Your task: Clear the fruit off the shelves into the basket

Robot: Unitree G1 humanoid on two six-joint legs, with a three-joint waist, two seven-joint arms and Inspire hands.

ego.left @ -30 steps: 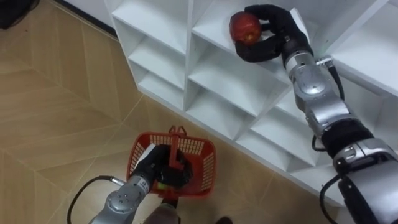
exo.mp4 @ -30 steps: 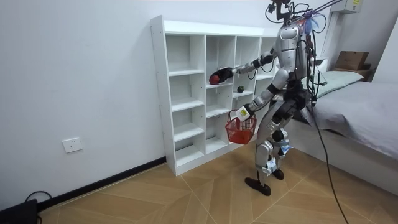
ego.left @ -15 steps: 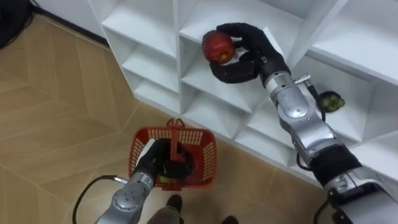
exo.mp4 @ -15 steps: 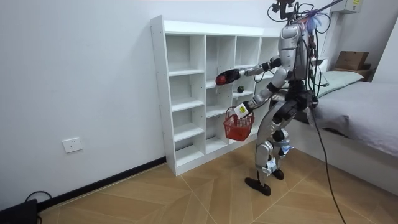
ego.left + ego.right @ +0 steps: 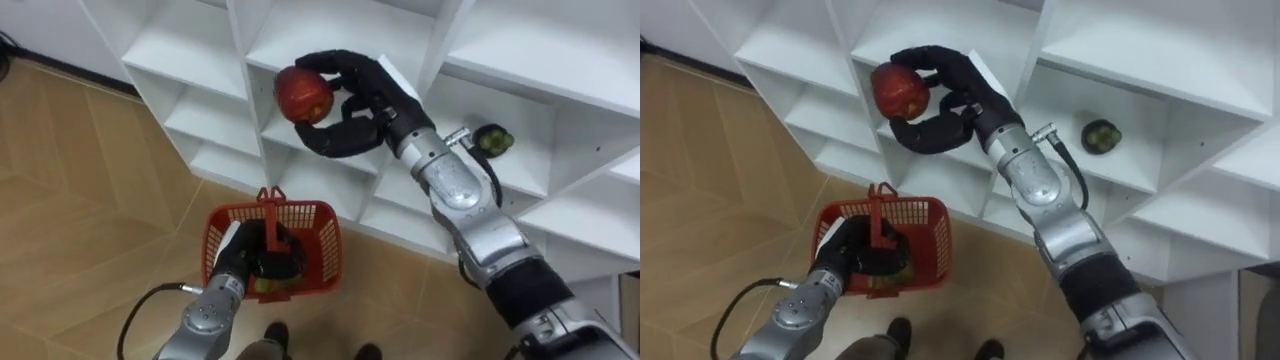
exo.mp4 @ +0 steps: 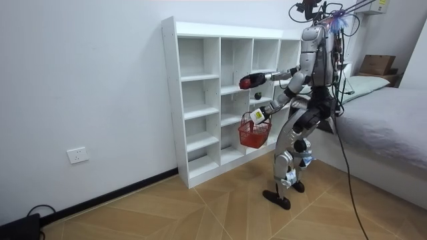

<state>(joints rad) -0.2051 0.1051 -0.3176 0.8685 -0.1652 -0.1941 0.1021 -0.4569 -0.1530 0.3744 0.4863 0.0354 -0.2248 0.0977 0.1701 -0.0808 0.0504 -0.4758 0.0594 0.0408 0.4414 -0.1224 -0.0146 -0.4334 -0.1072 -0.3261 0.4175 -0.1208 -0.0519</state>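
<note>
In front of the closet [image 5: 200,60], low down, the left hand [image 5: 258,262] is gripping the upright handle of one red basket [image 5: 326,250], fingers curled round it. The eye views are looking down into the basket: something yellow-green [image 5: 262,288] is lying at the bottom, half hidden behind the hand, and I cannot tell what it is.

Higher up, just outside the closet's front edge, the right hand [image 5: 350,100] is clamping one red apple [image 5: 303,94] between thumb and curled fingers, clear of the shelves and above the basket.

Inside the closet, one dark green fruit [image 5: 492,139] is sitting alone on a shelf, in the compartment to the right of the hand holding the apple.

The room view is showing what the eye views cannot: the robot is standing upright, facing the closet, right arm stretched toward its middle shelves and basket hanging at thigh height, with a bed [image 6: 393,127] beyond the closet at the room view's right.
</note>
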